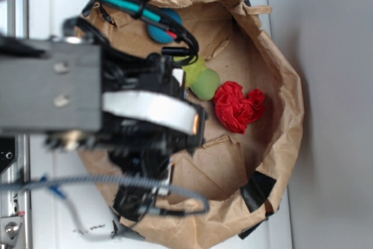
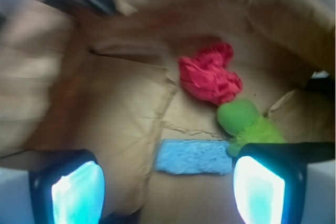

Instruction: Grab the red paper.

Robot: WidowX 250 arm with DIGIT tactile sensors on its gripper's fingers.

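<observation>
So from the overhead view, the left half is mostly robot arm [image 1: 99, 97] and cables hanging over the brown paper bag [image 1: 285, 109], which is rolled down into a sort of shallow bowl. A blue ball [image 1: 164, 25] peeks out at the top edge of the bag floor, half hidden behind the wiring. Just right of the arm there's a green soft thing [image 1: 201, 80], and touching its right side sits the red paper [image 1: 238, 107], pretty much mid-bag on the floor, clear of the walls.

Wrist cam is blurry, but the gripper [image 2: 168, 187] is spread wide, pads at the bottom left and right corners with nothing held between them. A blue rectangular patch [image 2: 193, 156] lies between the pads, a sponge maybe, hard to say with the blur. The red paper [image 2: 210, 75] is farther off and a bit right of centre, green thing [image 2: 244, 121] butted against its near-right side.

Handling-wise I'd guess the wad is super light and squishy, and it'll crumple and hold rather than slip. I'd pinch across the fat middle, coming in from the side away from the green thing so that doesn't get caught too.
</observation>
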